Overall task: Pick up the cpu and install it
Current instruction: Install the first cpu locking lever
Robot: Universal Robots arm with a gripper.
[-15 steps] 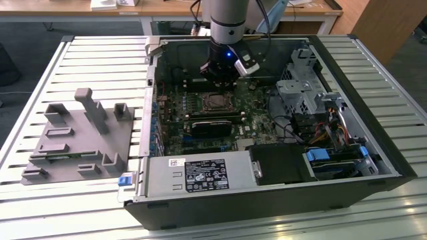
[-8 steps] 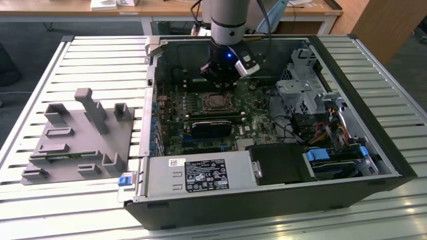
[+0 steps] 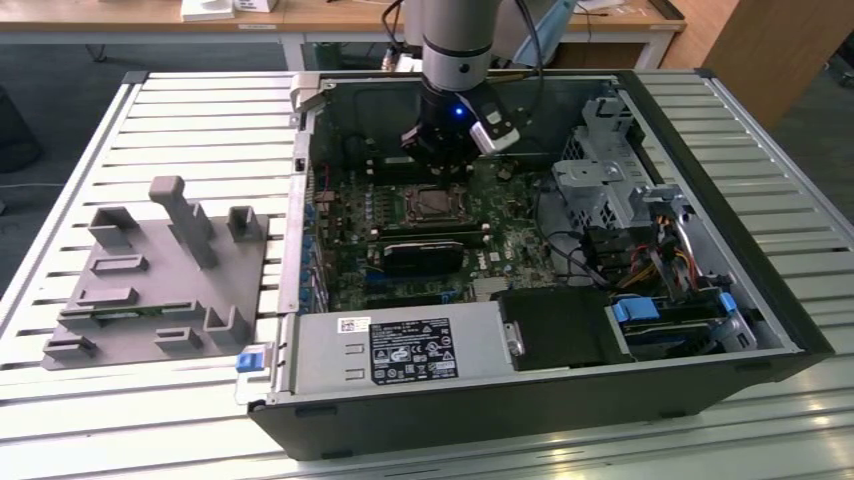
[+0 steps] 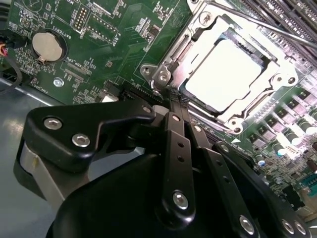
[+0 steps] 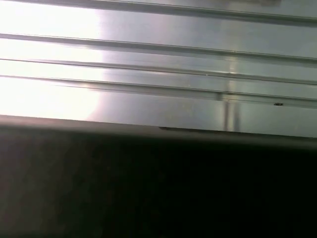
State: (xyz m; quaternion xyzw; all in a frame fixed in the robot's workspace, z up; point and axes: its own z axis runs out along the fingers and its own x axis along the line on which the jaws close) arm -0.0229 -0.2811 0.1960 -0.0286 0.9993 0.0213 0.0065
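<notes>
Second wrist view is showing the cpu (image 4: 229, 74) lying flat in the motherboard socket (image 4: 277, 79), silvery top up, retention frame around it. Gripper (image 4: 174, 101) is sitting just beside the socket's near edge; fingers (image 4: 173, 115) are pressed together w/ no gap visible, holding nothing. Cpu is lying straight ahead of the fingertips, beyond them, not between them. Exterior view: gripper (image 3: 441, 170) is hanging over the board inside the computer case (image 3: 534, 420), approx. above the socket. Grey plastic tray (image 3: 147, 270) is resting well apart, on the exterior view's left.
</notes>
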